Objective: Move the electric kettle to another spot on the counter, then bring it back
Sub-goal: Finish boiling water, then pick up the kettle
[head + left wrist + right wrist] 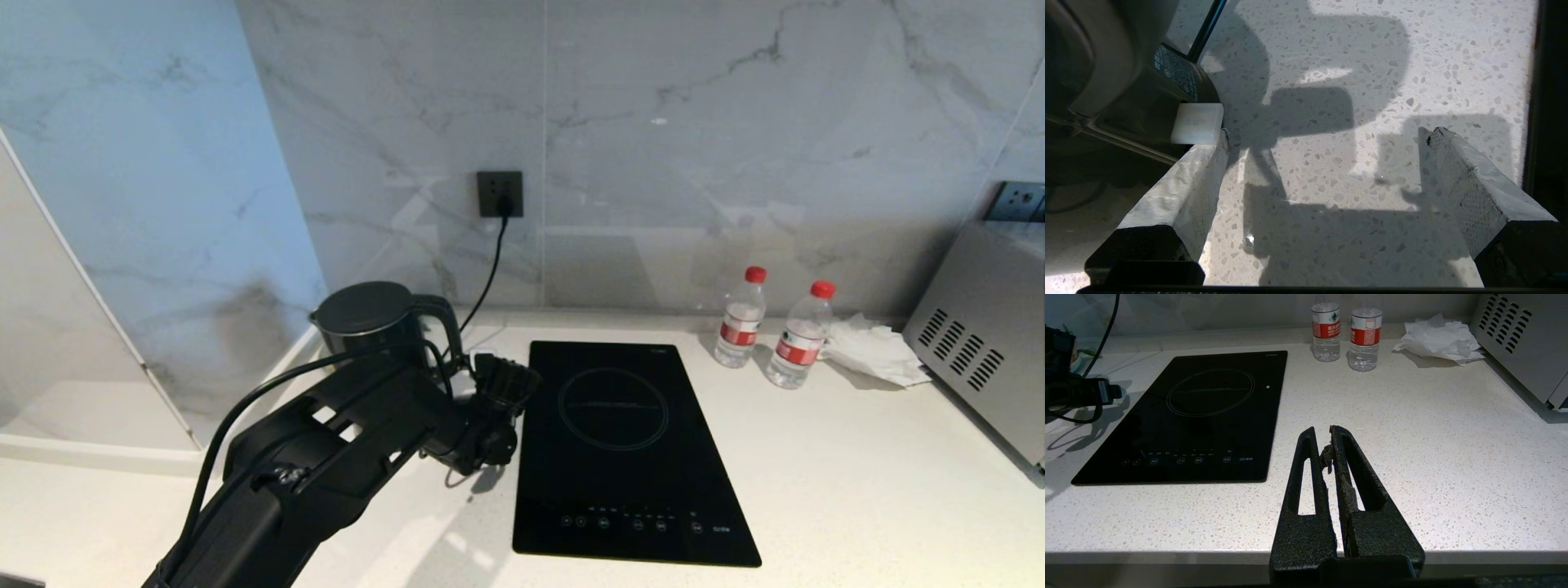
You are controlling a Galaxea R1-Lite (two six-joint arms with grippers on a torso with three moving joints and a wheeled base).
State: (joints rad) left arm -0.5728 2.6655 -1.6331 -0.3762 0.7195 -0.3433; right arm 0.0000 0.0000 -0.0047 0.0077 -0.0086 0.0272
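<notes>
Approaching: left gripper (508, 377), fingers wide apart, beside the tall glossy black electric kettle (371, 322), apparently to take its handle.
Parked: right gripper (1331, 446), fingers together, over the white speckled counter (1453, 457).

A: You had the glossy black electric kettle (371, 322) beside the black glass hob (629, 453), didn't you?

B: You did. The counter (857, 482) around that hob was white with fine grey speckles, and to the right of the hob you saw two clear bottles (741, 318) with red caps and red-and-white labels.
</notes>
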